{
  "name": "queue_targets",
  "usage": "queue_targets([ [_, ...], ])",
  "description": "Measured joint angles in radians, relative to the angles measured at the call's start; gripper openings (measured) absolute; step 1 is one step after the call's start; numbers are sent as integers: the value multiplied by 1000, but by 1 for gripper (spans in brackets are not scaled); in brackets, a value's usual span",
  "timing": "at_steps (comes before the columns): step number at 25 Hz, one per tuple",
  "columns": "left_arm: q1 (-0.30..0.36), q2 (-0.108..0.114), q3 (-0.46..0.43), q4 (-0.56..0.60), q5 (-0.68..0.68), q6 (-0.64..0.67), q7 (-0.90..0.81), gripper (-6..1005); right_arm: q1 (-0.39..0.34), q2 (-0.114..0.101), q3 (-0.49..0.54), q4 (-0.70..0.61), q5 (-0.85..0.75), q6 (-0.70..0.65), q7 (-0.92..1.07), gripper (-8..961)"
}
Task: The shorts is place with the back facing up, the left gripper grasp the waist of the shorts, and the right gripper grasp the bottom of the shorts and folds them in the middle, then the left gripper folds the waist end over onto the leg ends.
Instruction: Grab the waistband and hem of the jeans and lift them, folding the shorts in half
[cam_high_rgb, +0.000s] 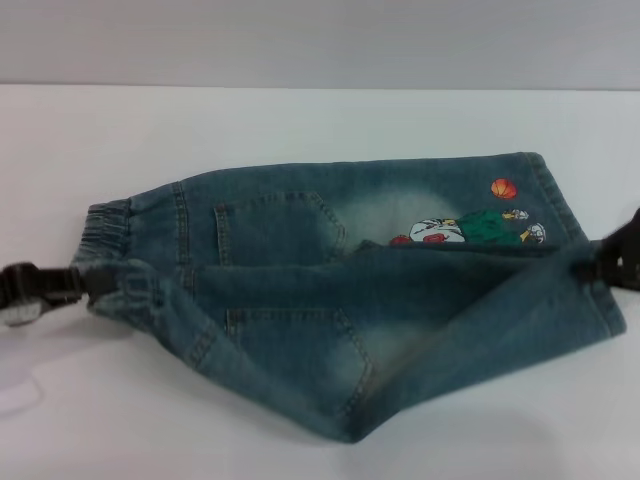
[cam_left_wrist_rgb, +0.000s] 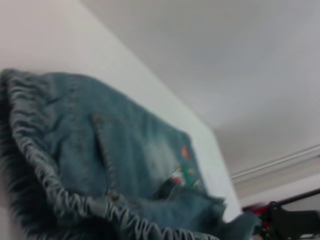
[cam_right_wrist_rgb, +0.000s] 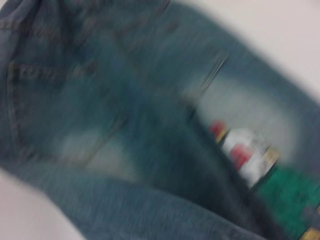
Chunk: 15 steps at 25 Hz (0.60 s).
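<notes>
**Shorts stretched between both pincers, mid-fold**

From the head cam I've got the shorts (cam_high_rgb: 350, 290) lying across the white bench (cam_high_rgb: 300, 120), back side up, both patch pockets showing. The near leg is lifted and pulled over toward the far one, so the cartoon print (cam_high_rgb: 470, 228) is partly tucked behind its edge.

The left pincer (cam_high_rgb: 85, 285) is at the left edge, clamped on the waist of the shorts (cam_high_rgb: 125, 285), right on the puckered elastic. The left wrist cam shows that ruffled band up close.

The right pincer (cam_high_rgb: 600, 265) is over at the right edge, pinched onto the bottom of the shorts (cam_high_rgb: 590, 290), holding the near leg's hem up off the bench. Right wrist cam is just smeared denim and print.
</notes>
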Motion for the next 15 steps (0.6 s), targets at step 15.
queue_targets([
  [15, -18, -3, -40, -21, -191, -79, -72, 153, -90, 1, 110, 135, 426, 190, -244, 13],
])
